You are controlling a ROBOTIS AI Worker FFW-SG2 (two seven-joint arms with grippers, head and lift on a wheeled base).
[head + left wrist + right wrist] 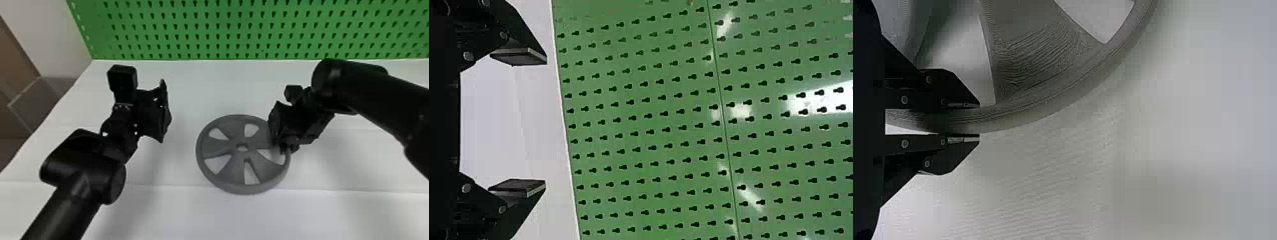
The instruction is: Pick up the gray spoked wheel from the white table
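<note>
The gray spoked wheel point(234, 140) is at the middle of the white table point(223, 213), broad face up; whether its underside touches the tabletop I cannot tell. At its right rim is my right gripper point(285, 150). In the right wrist view, the right gripper point(979, 121) has one finger on each side of the wheel's rim point(1053, 102), shut on it. My left gripper point(166, 111) stands over the table, left of the wheel and apart from it. In the left wrist view, the left gripper point(546, 121) is open with nothing between its fingers.
A green pegboard point(223, 28) rises along the table's back edge. The table's left edge slants beyond the left arm, with a brown and gray area past it. The right arm reaches in over the table's right side.
</note>
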